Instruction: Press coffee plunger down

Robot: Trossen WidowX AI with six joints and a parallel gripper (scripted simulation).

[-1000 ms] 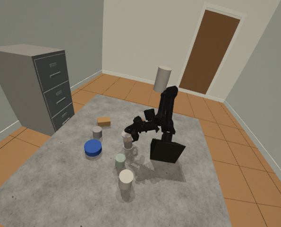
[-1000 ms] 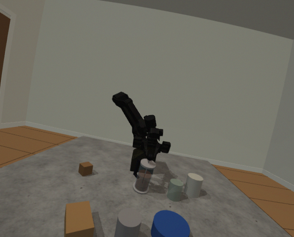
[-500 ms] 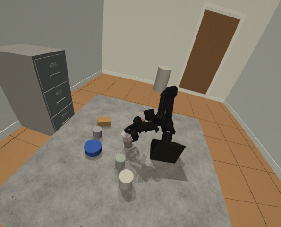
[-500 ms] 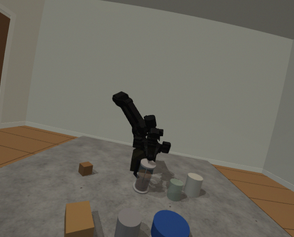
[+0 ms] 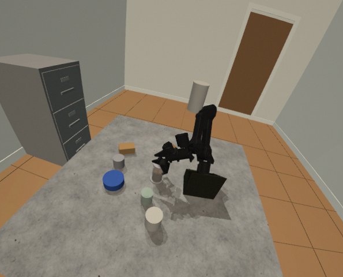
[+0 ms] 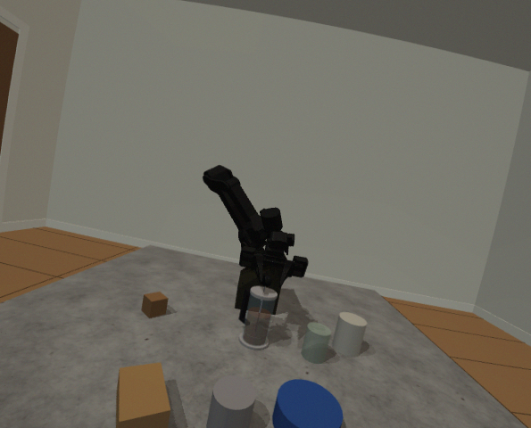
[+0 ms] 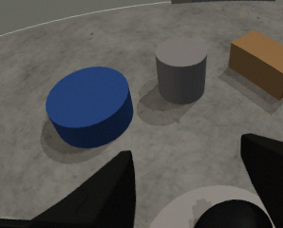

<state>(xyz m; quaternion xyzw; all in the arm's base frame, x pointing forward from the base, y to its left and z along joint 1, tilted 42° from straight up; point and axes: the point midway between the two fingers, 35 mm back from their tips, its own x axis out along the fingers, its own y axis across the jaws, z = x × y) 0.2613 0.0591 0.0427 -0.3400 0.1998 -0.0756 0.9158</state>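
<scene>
The coffee press stands upright on the grey table, a clear cylinder with a pale lid and a pale base ring. Its black plunger knob sits low, close above the lid. A thin rod shows inside the glass. My gripper is open just above the lid, its fingers spread apart with the knob low between them in the wrist view. The knob is partly cut off there, and no finger visibly grips it.
A green cylinder and a cream one stand near the press. A blue disc, a grey cylinder and an orange block lie beyond it. A brown cube lies aside.
</scene>
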